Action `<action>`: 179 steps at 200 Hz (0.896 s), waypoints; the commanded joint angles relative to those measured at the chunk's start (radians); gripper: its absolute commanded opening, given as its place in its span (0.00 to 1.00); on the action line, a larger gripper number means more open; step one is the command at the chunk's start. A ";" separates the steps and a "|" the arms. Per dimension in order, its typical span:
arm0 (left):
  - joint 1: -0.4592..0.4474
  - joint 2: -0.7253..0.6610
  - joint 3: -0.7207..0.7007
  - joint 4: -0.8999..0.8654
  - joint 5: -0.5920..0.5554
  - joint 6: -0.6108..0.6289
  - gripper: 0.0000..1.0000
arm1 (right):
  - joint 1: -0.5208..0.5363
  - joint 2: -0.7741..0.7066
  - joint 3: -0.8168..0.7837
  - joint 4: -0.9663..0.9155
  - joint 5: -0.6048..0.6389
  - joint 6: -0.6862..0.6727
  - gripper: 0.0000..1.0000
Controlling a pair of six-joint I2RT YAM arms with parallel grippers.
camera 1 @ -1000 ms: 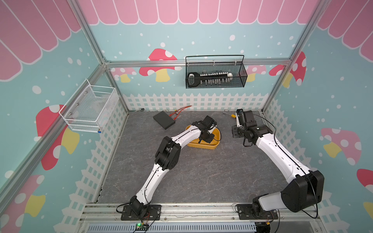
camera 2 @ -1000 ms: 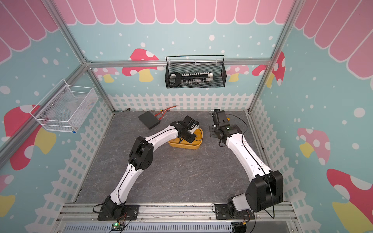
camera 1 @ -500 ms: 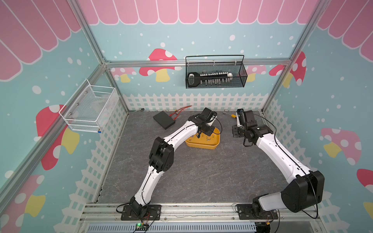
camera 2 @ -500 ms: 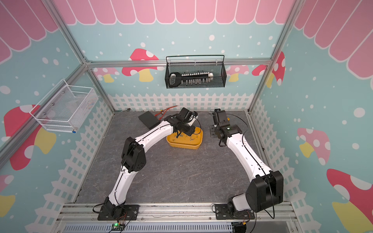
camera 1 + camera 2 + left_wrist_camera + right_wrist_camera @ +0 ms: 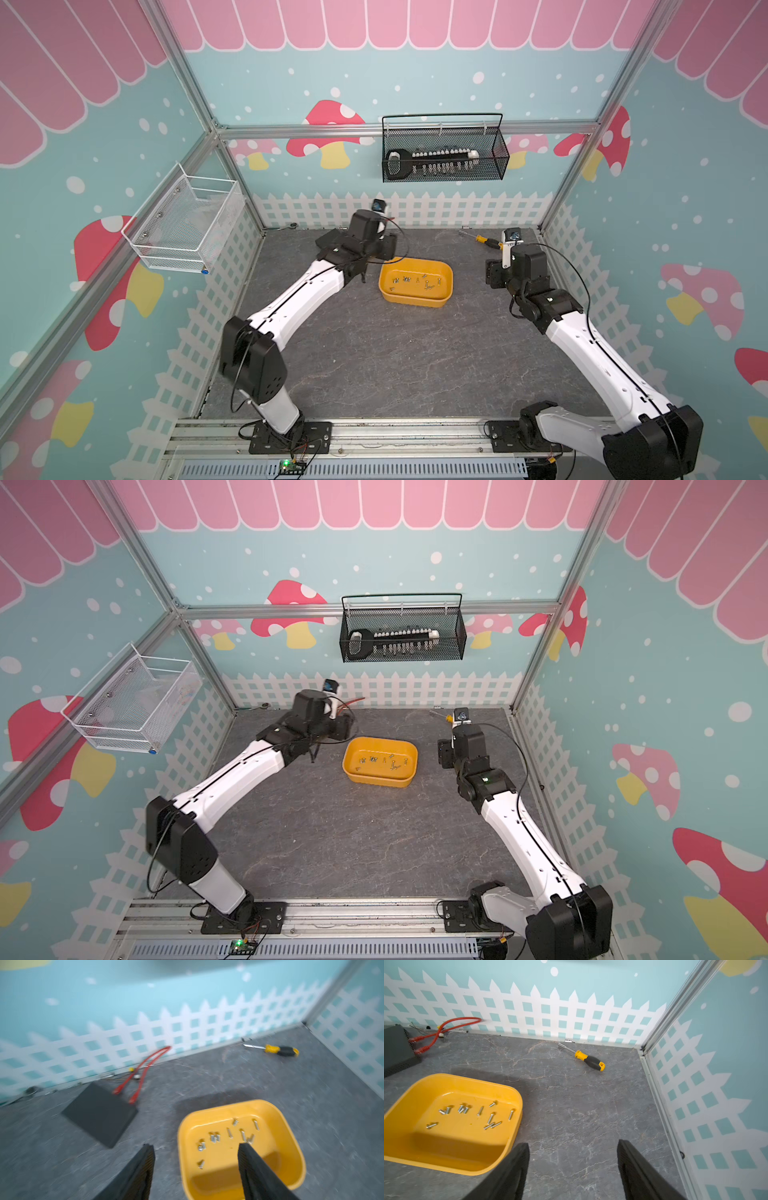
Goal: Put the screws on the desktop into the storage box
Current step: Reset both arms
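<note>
Desktop [image 5: 395, 353] of grey marble, on which we log the screws [image 5: 480, 1110] all lying loose in the box [image 5: 446, 1147], none seen outside it, and, off its two ends, left gripper [image 5: 195, 1146] and right gripper [image 5: 572, 1144] both spread and empty, nothing left to carry, we judge.

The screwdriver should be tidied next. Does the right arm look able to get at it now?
Likely yes: the screwdriver lies on bare desktop ahead of the right arm's open, empty fingers, with nothing between.
</note>
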 commanded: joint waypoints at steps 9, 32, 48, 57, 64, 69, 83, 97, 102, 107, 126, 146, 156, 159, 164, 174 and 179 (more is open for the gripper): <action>0.183 -0.153 -0.305 0.369 -0.009 -0.179 0.75 | -0.006 -0.056 -0.176 0.362 0.029 -0.130 0.80; 0.250 -0.211 -0.491 0.544 -0.044 -0.186 0.80 | -0.006 -0.084 -0.326 0.587 0.068 -0.186 0.91; 0.259 -0.220 -0.573 0.623 -0.098 -0.169 0.81 | -0.008 -0.076 -0.395 0.708 0.089 -0.193 0.94; 0.263 -0.220 -0.611 0.670 -0.122 -0.163 0.82 | -0.009 -0.067 -0.435 0.771 0.096 -0.192 0.96; 0.267 -0.220 -0.642 0.706 -0.137 -0.165 0.83 | -0.014 -0.058 -0.461 0.818 0.097 -0.186 0.97; 0.271 -0.219 -0.660 0.731 -0.148 -0.165 0.83 | -0.017 -0.052 -0.478 0.850 0.099 -0.185 0.98; 0.279 -0.219 -0.719 0.792 -0.184 -0.174 0.83 | -0.024 -0.037 -0.528 0.932 0.109 -0.185 0.98; 0.282 -0.221 -0.777 0.869 -0.230 -0.164 0.83 | -0.041 -0.024 -0.570 1.004 0.110 -0.196 0.99; 0.281 -0.222 -0.798 0.901 -0.247 -0.159 0.83 | -0.048 -0.025 -0.585 1.026 0.109 -0.196 0.99; 0.281 -0.224 -0.820 0.935 -0.263 -0.150 0.83 | -0.056 -0.027 -0.596 1.042 0.108 -0.196 0.99; 0.281 -0.232 -0.903 1.053 -0.320 -0.123 0.83 | -0.096 -0.047 -0.644 1.106 0.095 -0.194 0.99; 0.280 -0.248 -0.971 1.142 -0.348 -0.114 0.83 | -0.119 -0.096 -0.726 1.227 0.098 -0.199 0.99; 0.281 -0.255 -1.004 1.183 -0.345 -0.117 0.83 | -0.130 -0.111 -0.747 1.241 0.093 -0.194 0.99; 0.281 -0.257 -1.015 1.194 -0.344 -0.119 0.83 | -0.132 -0.114 -0.750 1.243 0.091 -0.195 0.99; 0.279 -0.261 -1.031 1.215 -0.344 -0.121 0.83 | -0.136 -0.116 -0.758 1.247 0.086 -0.195 0.99; 0.281 -0.267 -1.058 1.252 -0.350 -0.114 0.83 | -0.145 -0.111 -0.766 1.252 0.080 -0.188 0.99; 0.281 -0.278 -1.064 1.249 -0.340 -0.108 0.83 | -0.147 -0.104 -0.768 1.254 0.075 -0.182 0.99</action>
